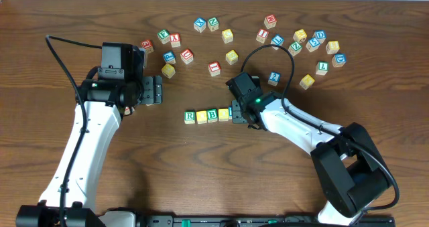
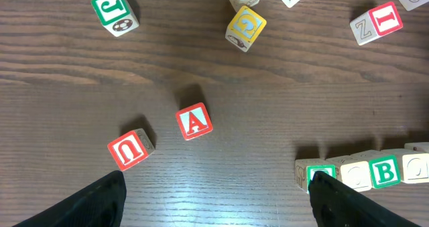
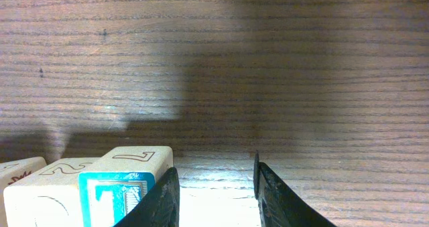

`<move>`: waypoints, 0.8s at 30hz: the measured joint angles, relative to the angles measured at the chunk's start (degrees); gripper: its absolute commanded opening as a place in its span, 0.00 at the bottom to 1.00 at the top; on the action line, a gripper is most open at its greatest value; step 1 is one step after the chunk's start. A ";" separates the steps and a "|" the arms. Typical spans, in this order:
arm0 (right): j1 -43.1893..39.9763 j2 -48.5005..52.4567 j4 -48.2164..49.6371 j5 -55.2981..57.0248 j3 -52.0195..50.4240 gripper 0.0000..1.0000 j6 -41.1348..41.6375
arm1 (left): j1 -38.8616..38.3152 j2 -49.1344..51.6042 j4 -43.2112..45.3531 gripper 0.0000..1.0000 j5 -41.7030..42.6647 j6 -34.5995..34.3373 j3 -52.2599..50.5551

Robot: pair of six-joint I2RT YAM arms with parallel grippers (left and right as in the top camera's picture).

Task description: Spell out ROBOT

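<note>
Seen from overhead, the wooden desk carries a short row of cubes near its middle, side by side and running left to right. First comes the R cube with a green letter, then a yellow cube. Next are the B cube, also green, and a second yellow cube. At the right end sits a blue-lettered cube, mostly hidden under my right arm from above. Its letter is cut off by the frame in the right wrist view, so I cannot read it.

My right claw is low over the desk at that right end. Its fingers stand a little apart, with only bare wood between them. It holds nothing. The blue-lettered cube lies just outside the fingers, right beside one of them. I cannot tell whether they touch.

My left claw is spread wide and empty, up and to the left of the row. In its own view, one finger overlaps the R cube at the row's near end.

Loose cubes lie scattered across the far side of the desk. They include a red A cube, a red U cube and a blue "2" cube, all apart from the row.
</note>
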 measured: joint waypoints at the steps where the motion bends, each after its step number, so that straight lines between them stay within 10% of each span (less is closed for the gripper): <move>1: 0.00 0.00 0.04 -0.02 0.00 0.31 0.00 | 0.00 0.00 0.00 0.86 0.00 0.00 0.00; 24: 0.31 0.00 1.95 -1.73 0.00 0.31 0.00 | 0.00 0.00 0.00 0.86 0.00 0.00 0.00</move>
